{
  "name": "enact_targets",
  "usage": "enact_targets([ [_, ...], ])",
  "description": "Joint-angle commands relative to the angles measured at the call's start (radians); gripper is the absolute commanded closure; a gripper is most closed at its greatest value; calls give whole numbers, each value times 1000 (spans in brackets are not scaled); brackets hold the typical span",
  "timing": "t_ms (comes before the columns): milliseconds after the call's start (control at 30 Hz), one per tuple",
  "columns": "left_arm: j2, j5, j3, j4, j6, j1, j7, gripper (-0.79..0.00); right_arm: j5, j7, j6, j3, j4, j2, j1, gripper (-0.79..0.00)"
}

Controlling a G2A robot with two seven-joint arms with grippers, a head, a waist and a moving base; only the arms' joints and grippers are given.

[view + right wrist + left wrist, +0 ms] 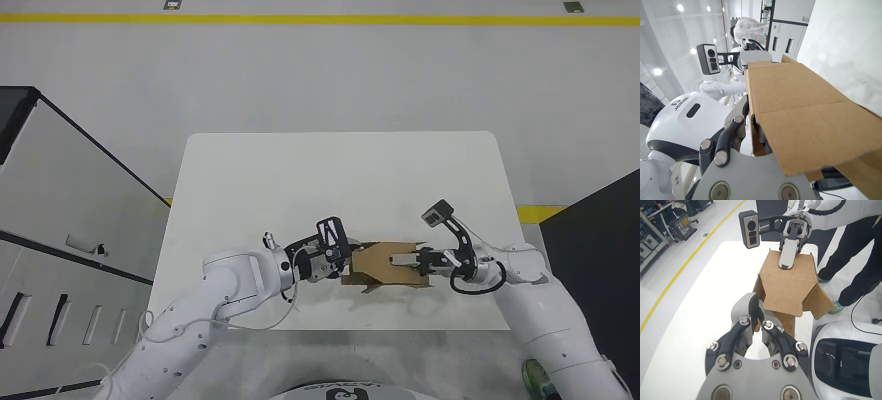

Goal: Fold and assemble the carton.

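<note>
The brown cardboard carton (385, 265) is partly opened into a tube, with loose end flaps hanging. It sits between both grippers near the table's front edge. My left gripper (761, 313) is shut on one end flap of the carton (787, 285), with a black pad on the flap's outer face. At the opposite end, my right gripper (785, 265) is shut on the carton's top wall, one finger lying flat on the outside. In the right wrist view the carton (800, 113) wall runs between that gripper's (753, 121) fingers, and the inner finger is mostly hidden.
The white table (340, 170) stretches bare behind the carton, and its front edge lies just below the grippers. A light grey cabinet (40, 200) stands off the table's left side and a dark panel (600, 230) off its right.
</note>
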Motion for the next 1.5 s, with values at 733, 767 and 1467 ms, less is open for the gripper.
enact_targets([
  [733,0,1,11,8,-3,-16,12,0,-74,18,18,-34,-61,26,10,0],
  [767,0,2,12,9,-4,-17,12,0,-76,17,17,-37,-64,27,10,0],
  [1467,-1,5,26,12,-8,-29,29,0,-83,0,-1,-90,-81,51,24,0],
])
